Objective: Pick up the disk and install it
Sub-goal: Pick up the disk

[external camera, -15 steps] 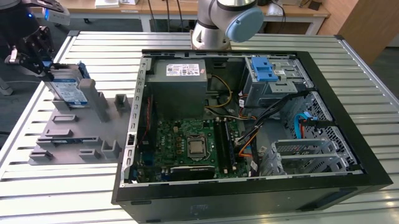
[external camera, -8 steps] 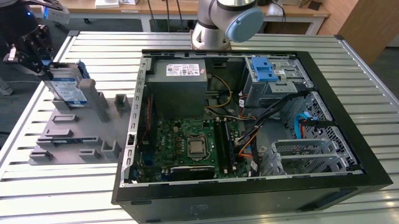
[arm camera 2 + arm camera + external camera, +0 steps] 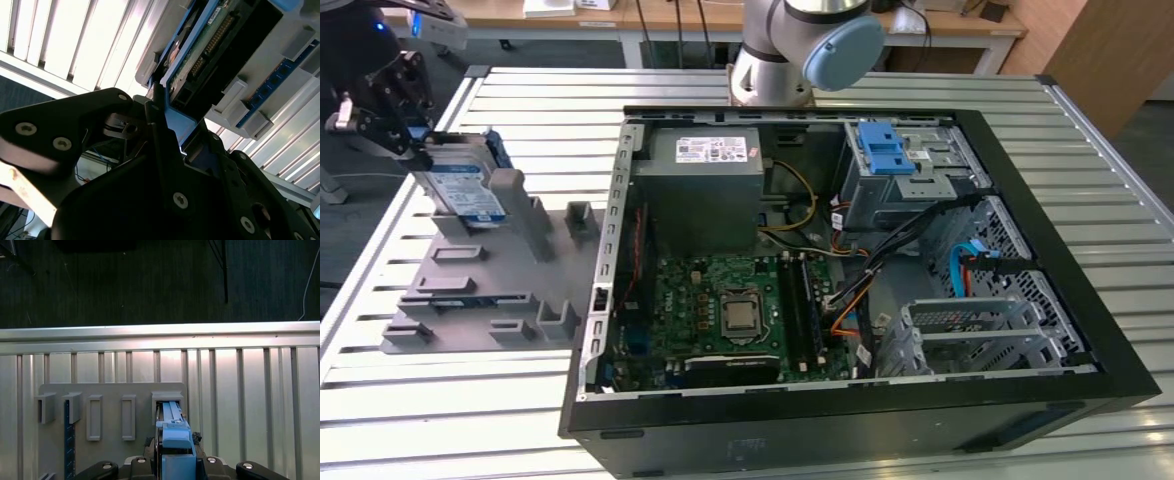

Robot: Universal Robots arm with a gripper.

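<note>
The disk (image 3: 462,186) stands on edge at the far end of a grey holder fixture (image 3: 480,290), on the exterior view's left. It is silver with a white-and-blue label and a blue carrier frame. My black gripper (image 3: 416,148) sits at its top end, with a finger on each side of the blue frame. In the second wrist view the gripper (image 3: 170,122) clamps the frame, and the disk (image 3: 215,35) shows its connector edge. In the first wrist view the disk (image 3: 174,437) lies between the gripper (image 3: 175,460) fingers, over a slot of the fixture (image 3: 110,390).
An open black computer case (image 3: 1067,250) lies on the slatted metal table (image 3: 454,420), at the exterior view's right of the fixture. Inside are a grey power supply (image 3: 700,180), a green motherboard (image 3: 720,300) and a silver cage with a blue latch (image 3: 894,150). The arm's base (image 3: 787,50) stands behind the case.
</note>
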